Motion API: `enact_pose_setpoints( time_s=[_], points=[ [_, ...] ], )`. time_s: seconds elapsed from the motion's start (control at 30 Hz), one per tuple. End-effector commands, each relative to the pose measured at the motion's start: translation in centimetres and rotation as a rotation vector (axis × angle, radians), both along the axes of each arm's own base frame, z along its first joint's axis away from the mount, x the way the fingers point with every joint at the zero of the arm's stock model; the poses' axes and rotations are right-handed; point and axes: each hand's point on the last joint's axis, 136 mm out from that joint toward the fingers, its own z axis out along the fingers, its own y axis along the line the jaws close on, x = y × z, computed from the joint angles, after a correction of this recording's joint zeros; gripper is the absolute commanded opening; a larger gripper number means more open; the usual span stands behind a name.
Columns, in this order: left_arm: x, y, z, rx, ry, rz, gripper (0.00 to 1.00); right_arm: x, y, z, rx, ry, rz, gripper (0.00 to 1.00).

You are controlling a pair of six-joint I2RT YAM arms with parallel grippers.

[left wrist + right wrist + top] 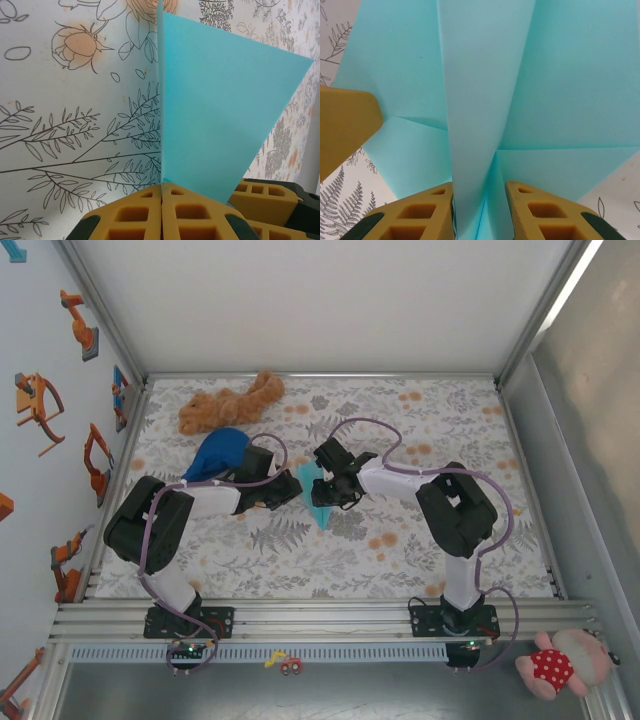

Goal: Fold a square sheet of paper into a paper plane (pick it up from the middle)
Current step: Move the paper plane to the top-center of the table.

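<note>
Paper plane (485, 75) matt, smooth, sharply creased paper; left gripper (162, 191) matt moulded yellow plastic; desk (400, 560) flat floral print, matt; plush toy (228, 403) shaggy fabric.

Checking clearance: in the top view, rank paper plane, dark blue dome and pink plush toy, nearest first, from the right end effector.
1. paper plane, at the right end effector
2. dark blue dome, left
3. pink plush toy, near-right corner

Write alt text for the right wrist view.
Close-up of a half-folded light cyan-blue paper plane, its raised centre fold running between the yellow fingers of the right gripper. Another yellow finger sits at left; floral tablecloth shows in corners.
</note>
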Motion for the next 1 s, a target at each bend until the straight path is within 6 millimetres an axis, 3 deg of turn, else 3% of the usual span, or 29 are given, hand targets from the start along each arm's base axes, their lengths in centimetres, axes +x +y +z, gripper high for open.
enact_pose_setpoints(
  time_s=[0.0, 0.3, 0.5, 0.63, 0.8, 0.97],
  points=[
    [0.6, -0.4, 1.5, -0.026, -0.03, 0.003, 0.1, 0.1, 0.0, -0.5, -0.012, 0.007, -0.047, 0.29],
    [0.8, 0.6, 2.0, 0.004, -0.047, 0.025, 0.22, -0.1, 0.3, -1.1, -0.031, 0.034, -0.048, 0.24],
    [0.8, 2.7, 2.4, 0.076, -0.063, 0.061, 0.36, -0.1, 0.1, -1.4, -0.06, 0.032, -0.051, 0.21],
    [0.7, 4.6, 2.7, 0.151, -0.076, 0.094, 0.46, 0.2, -0.2, -1.3, -0.084, 0.021, -0.058, 0.14],
    [0.3, 7.4, 3.3, 0.266, -0.096, 0.143, 0.6, 1.3, -1.3, 0.0, -0.148, -0.036, -0.078, 0.03],
    [-0.3, 10.6, 4.4, 0.391, -0.121, 0.199, 0.8, 3.5, -3.4, 2.3, -0.217, -0.132, -0.107, 0.0]
  ],
)
